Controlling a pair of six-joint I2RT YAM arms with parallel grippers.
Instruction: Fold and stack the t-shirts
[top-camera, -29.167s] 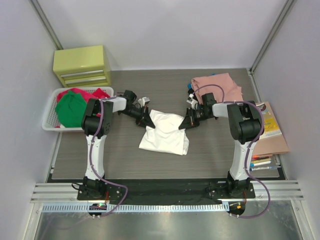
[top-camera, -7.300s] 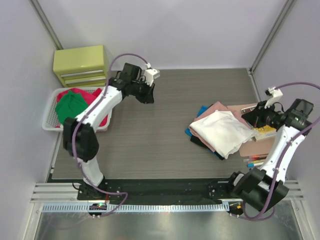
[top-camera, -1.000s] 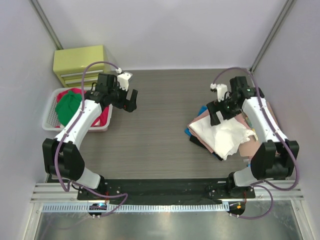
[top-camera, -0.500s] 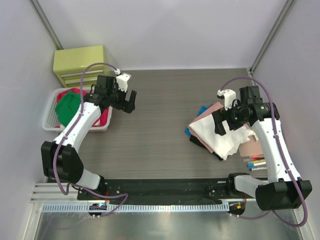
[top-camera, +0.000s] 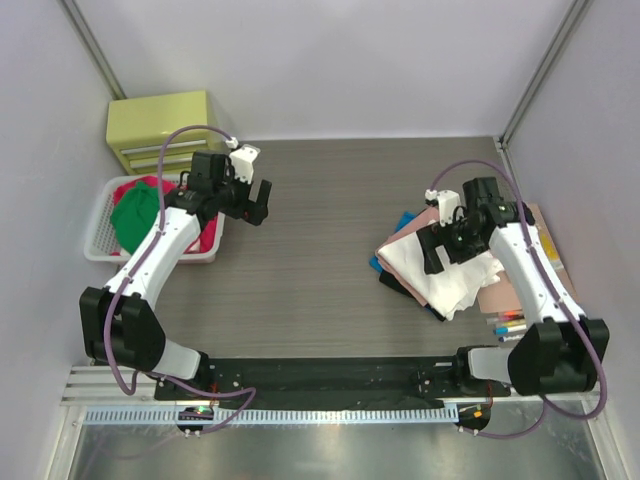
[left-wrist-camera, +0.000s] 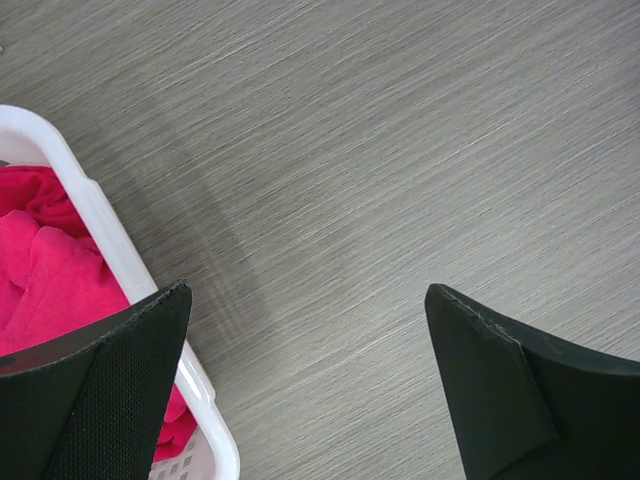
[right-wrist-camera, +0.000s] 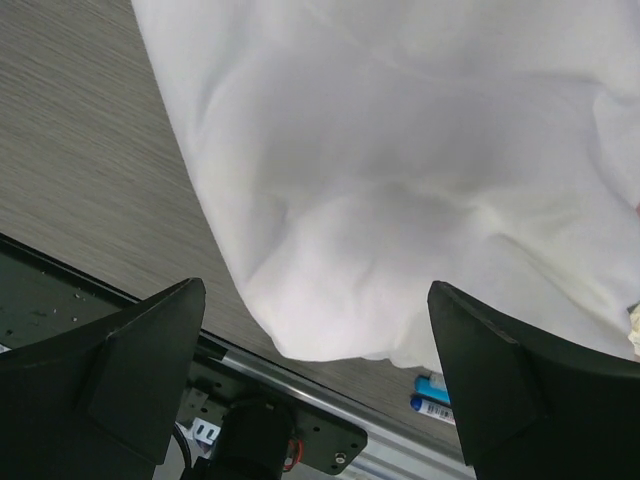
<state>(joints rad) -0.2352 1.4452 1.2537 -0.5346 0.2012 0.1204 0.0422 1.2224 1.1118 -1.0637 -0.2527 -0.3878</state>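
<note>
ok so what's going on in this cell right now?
Two arms are folding and stacking t-shirts. The folded white t-shirt lies on top of the stack on the right, over a salmon-pink one. The right end effector hangs open over it, gripping nothing. The left end effector is open and empty over the table beside the white basket, where a green t-shirt and red ones lie unfolded.

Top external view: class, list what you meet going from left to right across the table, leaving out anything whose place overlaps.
white basket → left gripper → white t-shirt
</note>
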